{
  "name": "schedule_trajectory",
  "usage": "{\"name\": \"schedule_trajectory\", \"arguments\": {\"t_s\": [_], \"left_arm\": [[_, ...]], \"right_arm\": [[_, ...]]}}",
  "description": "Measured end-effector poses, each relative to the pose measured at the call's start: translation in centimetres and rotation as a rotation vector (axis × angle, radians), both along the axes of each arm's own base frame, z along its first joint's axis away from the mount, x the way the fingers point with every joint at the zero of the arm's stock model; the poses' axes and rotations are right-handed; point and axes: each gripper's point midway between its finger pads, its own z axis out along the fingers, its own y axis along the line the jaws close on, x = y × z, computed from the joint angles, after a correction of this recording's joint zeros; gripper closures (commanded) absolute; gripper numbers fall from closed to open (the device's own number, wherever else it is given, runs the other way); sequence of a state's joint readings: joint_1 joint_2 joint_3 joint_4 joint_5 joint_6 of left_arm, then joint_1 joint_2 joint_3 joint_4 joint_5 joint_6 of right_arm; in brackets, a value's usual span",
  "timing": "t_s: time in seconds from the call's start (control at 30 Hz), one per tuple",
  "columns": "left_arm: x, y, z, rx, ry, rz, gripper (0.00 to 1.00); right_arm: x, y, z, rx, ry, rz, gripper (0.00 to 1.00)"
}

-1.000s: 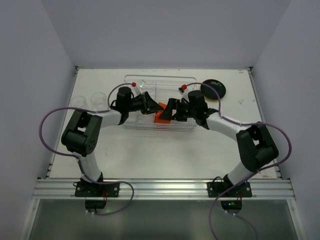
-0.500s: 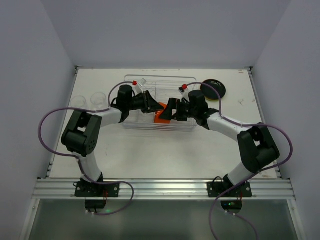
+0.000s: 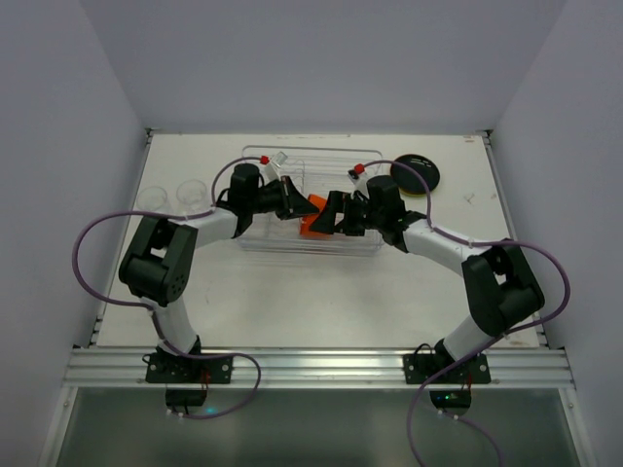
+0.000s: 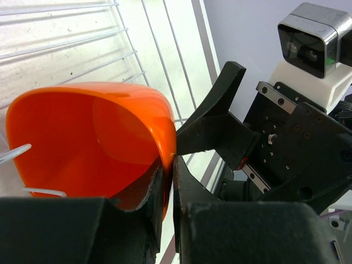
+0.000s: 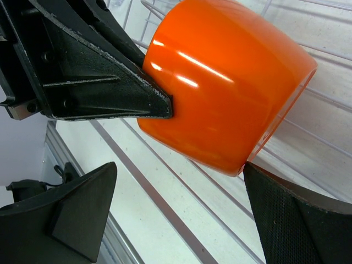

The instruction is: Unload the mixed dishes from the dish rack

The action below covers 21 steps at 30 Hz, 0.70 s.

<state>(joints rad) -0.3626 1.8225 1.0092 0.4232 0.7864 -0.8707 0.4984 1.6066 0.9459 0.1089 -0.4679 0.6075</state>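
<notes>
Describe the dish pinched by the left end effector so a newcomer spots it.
Find the white wire dish rack at the table's far middle. Inside, an orange plastic cup lies tipped on its side, rim pinched by the left end effector. It is the only orange thing in view: the black round plate and clear glass cups sit outside the rack.

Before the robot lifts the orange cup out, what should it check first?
1. Left end effector pinching orange cup rim: ok.
2. Right end effector open, not gripping the cup: ok.
3. Cup empty inside: ok.
4. Cup free of dish rack wires: cannot tell.
5. Right fingertip apart from the cup's base: cannot tell.
</notes>
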Motion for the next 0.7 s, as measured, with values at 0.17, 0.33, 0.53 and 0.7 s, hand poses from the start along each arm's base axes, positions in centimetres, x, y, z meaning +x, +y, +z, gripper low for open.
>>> {"name": "schedule_trajectory", "arguments": {"t_s": [0.17,0.33,0.53,0.7], "left_arm": [[-0.1,-0.1,0.1,-0.001,0.004,-0.007,1.00],[-0.1,-0.2,0.2,0.001,0.008,-0.007,1.00],[0.1,-0.3,0.5,0.001,0.009,-0.007,1.00],[0.7,-0.6,1.7,-0.012,-0.008,-0.004,1.00]], "right_arm": [[0.0,0.0,0.0,-0.001,-0.002,0.001,0.01],[-0.4,-0.3,1.1,-0.001,-0.025,0.002,0.01],[-1.3,-1.6,4.2,-0.014,-0.083,-0.021,0.01],[-2.4,-3.3,7.2,-0.021,-0.153,-0.071,0.01]]}}
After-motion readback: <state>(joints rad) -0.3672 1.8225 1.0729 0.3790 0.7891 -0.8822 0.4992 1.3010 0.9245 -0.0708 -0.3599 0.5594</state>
